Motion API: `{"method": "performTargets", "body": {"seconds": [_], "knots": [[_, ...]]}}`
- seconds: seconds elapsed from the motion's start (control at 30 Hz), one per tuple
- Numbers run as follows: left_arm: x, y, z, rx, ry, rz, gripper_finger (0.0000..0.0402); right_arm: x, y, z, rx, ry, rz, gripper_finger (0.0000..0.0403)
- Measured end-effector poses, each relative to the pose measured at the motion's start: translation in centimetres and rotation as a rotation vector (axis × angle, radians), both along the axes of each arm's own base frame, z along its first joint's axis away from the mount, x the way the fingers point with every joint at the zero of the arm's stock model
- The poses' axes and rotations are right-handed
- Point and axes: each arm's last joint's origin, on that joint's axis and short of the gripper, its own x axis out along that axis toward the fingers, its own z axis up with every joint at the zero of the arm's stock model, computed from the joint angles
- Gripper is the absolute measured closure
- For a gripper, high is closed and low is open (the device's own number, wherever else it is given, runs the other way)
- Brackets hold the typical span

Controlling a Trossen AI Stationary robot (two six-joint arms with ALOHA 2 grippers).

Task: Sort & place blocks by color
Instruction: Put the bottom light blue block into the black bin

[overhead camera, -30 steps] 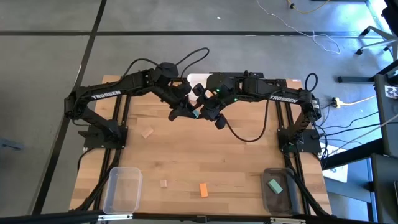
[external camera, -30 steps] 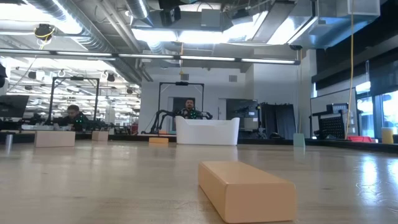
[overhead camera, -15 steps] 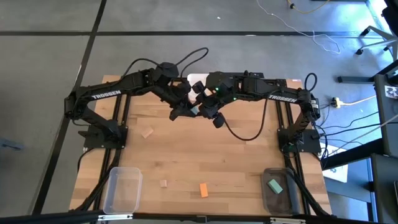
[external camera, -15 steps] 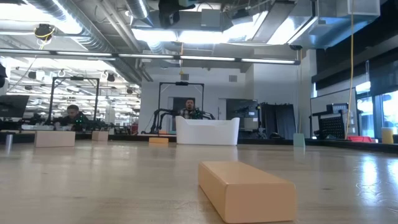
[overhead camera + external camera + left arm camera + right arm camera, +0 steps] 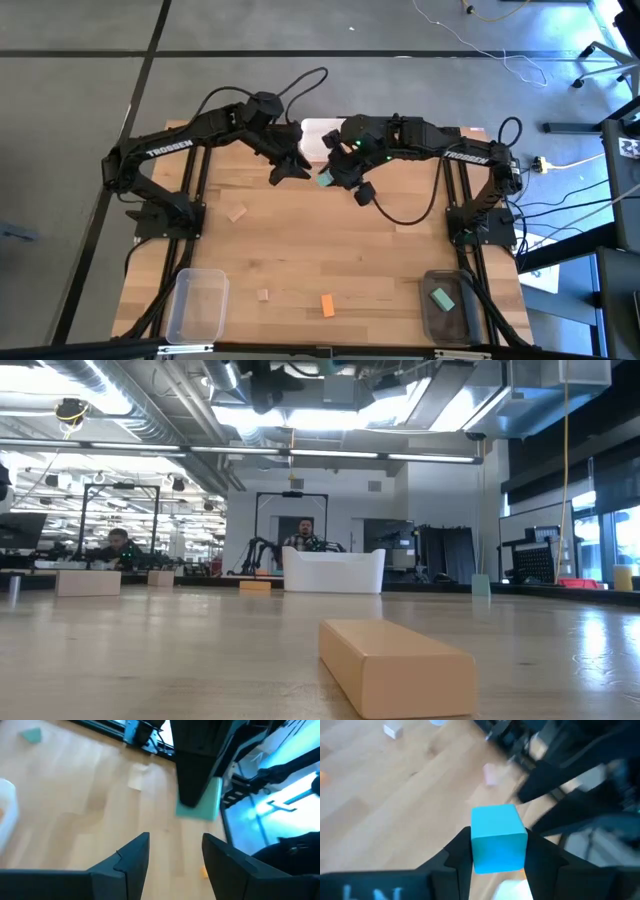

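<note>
A teal cube (image 5: 498,832) sits between the fingers of my right gripper (image 5: 498,857), which is shut on it above the table's far middle (image 5: 330,176). My left gripper (image 5: 175,852) is open and hovers just left of it (image 5: 285,170). In the left wrist view the cube (image 5: 202,802) hangs ahead of my left fingers and apart from them. On the table lie a tan block (image 5: 236,212), a small tan cube (image 5: 263,295) and an orange block (image 5: 327,305). Another teal block (image 5: 442,298) lies in the right bin (image 5: 462,325). My right gripper pinches the teal cube between its two fingers, one on each opposite side face (image 5: 476,851). The fingers point toward the table's left. The cube is lifted clear of the table.
A clear bin (image 5: 178,318) stands at the near left corner and a dark grey one at the near right. A white container (image 5: 316,131) sits at the far edge behind the grippers. A tan bar (image 5: 395,665) lies close to the low camera. Cables hang from both arms.
The two grippers, close together around the teal cube a second ago, have parted. My left gripper has drawn back toward the table's left and far edge. The cube has stayed with my right gripper and shifted slightly to the right.
</note>
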Motion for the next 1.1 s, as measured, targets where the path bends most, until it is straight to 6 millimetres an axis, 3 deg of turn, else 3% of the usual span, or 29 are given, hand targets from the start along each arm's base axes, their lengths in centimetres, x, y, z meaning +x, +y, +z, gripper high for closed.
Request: {"method": "performTargets", "body": {"seconds": [0.23, 0.5, 0.73, 0.9, 1.1], "knots": [[-0.7, 1.0, -0.4, 0.122, 0.014, -0.042, 0.0227, -2.8, 1.2, 0.9, 0.096, 0.116, -0.183, 0.0269], [-1.3, 1.6, -1.1, 0.279, 0.071, -0.063, 0.0227, -6.4, 2.9, 1.5, 0.276, 0.268, -0.529, 0.0269], [-1.4, 1.5, -1.2, 0.311, 0.074, -0.097, 0.0227, -8.6, 5.3, 0.4, 0.435, 0.518, -0.853, 0.0269], [-1.5, 1.5, -1.2, 0.346, 0.068, -0.122, 0.0227, -8.9, 7.9, -0.2, 0.602, 0.628, -0.892, 0.0269], [-1.5, 1.5, -1.3, 0.363, 0.072, -0.140, 0.0227, -9.9, 11.2, -2.7, 0.658, 0.804, -1.026, 0.0269]]}}
